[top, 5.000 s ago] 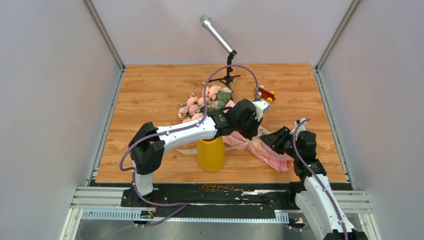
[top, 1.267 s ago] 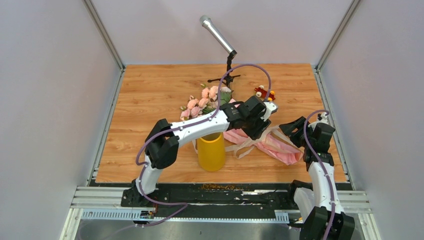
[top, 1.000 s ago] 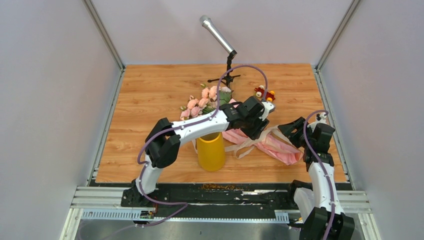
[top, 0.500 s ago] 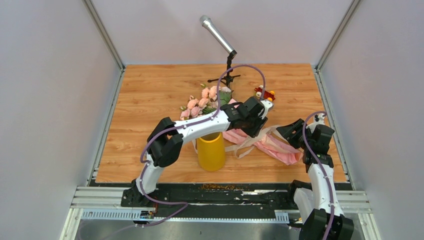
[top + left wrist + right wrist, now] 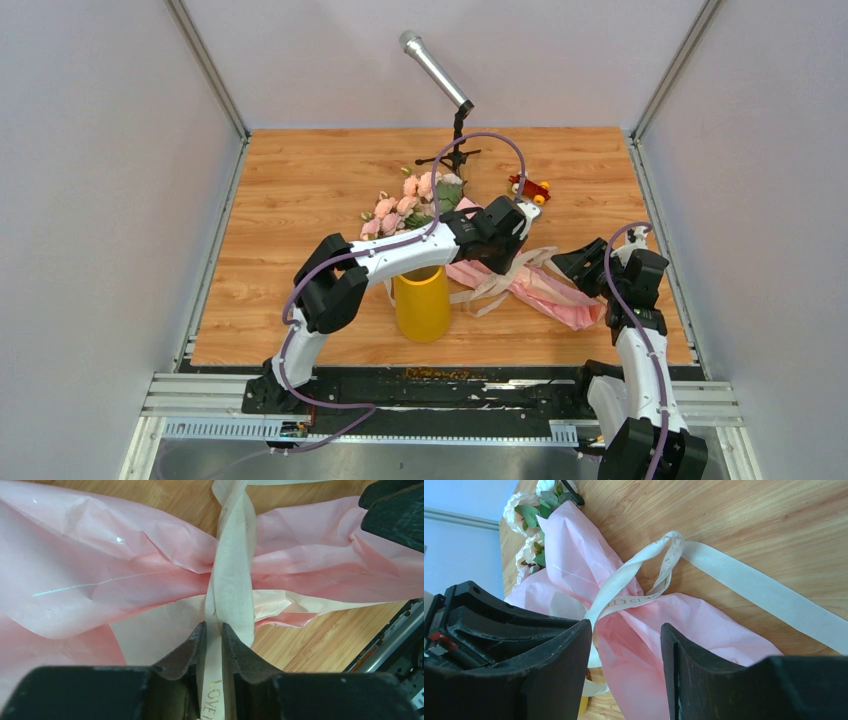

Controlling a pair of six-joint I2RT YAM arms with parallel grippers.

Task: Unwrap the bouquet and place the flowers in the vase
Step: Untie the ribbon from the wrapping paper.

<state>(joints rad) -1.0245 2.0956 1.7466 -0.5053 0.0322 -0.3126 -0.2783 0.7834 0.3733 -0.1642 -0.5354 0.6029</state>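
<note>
Centrally, ribbed beige ribbon (image 5: 230,580) cinches the crinkled pink bouquet (image 5: 100,570).

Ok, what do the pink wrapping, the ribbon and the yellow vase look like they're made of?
The wrapping looks like thin paper: creased, crumpled, mostly matte with a few glints. The ribbon looks like woven fabric: ribbed weave, gold lettering. The vase is smooth, even yellow; plastic or glazed ceramic, can't tell which.

1 overhead, 2 close on bouquet (image 5: 548,292)
</note>
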